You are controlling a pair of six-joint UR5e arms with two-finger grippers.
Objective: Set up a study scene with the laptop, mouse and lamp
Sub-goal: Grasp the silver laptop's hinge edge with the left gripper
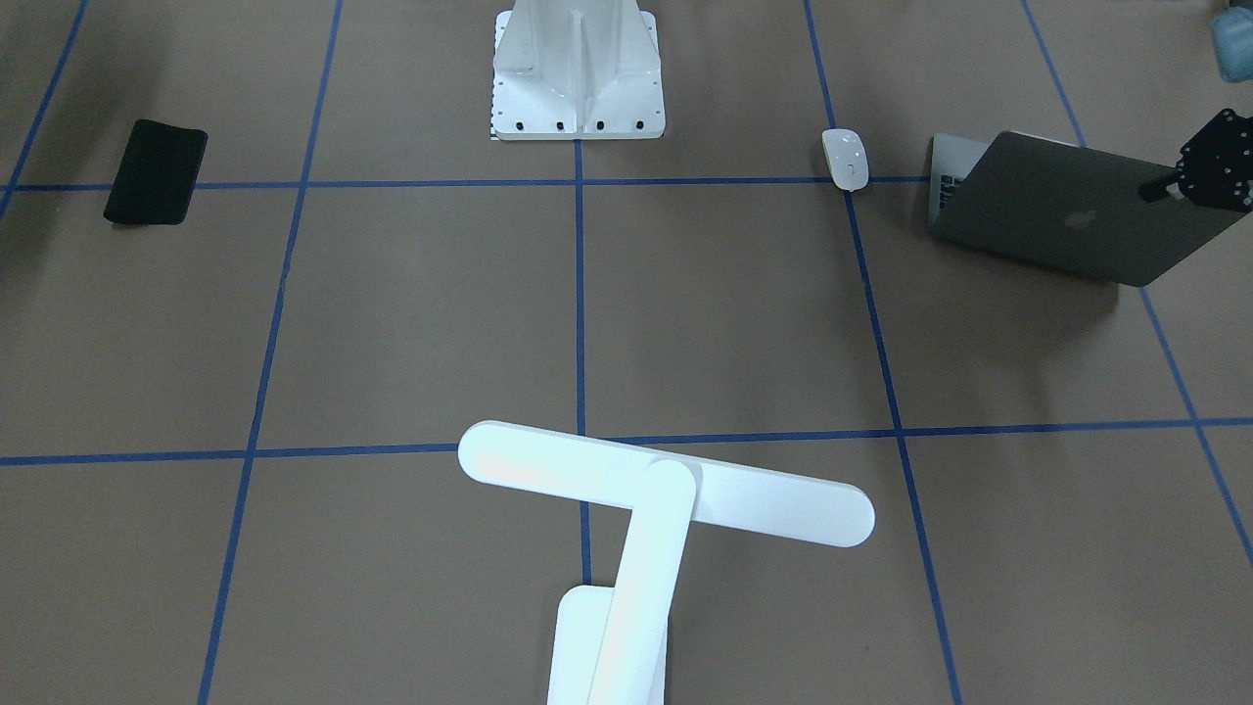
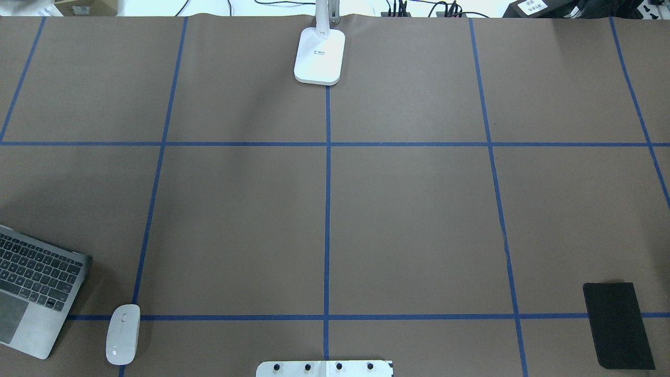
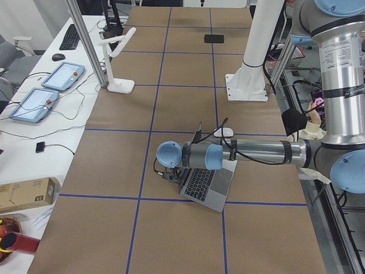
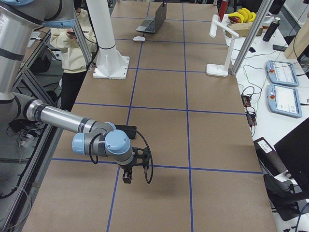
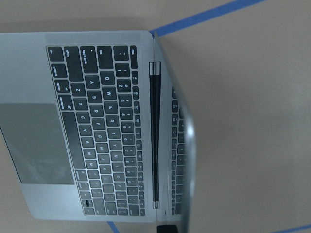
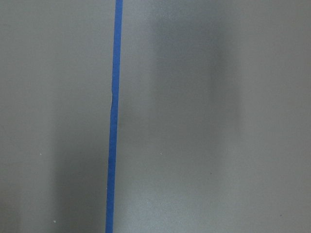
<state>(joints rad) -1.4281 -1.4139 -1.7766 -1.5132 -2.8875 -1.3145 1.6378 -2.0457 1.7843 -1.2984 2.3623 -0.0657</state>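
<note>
The grey laptop (image 1: pixel 1038 211) stands open at the table's left end, lid with apple logo raised; its keyboard shows in the overhead view (image 2: pixel 36 283) and the left wrist view (image 5: pixel 102 131). My left gripper (image 1: pixel 1165 188) is at the lid's top edge, one finger on each face, shut on the lid. The white mouse (image 1: pixel 845 159) lies beside the laptop, also seen from overhead (image 2: pixel 123 334). The white lamp (image 1: pixel 666 485) stands at the far middle edge, its base (image 2: pixel 320 56) on the centre line. My right gripper (image 4: pixel 128 174) points down over bare table; it is open.
A black mouse pad (image 2: pixel 617 324) lies at the near right, close to my right arm. The white bolted pedestal (image 1: pixel 578 73) stands at the near middle. Blue tape lines (image 6: pixel 114 121) grid the brown table. An operator stands behind the robot in the right exterior view (image 4: pixel 72 43).
</note>
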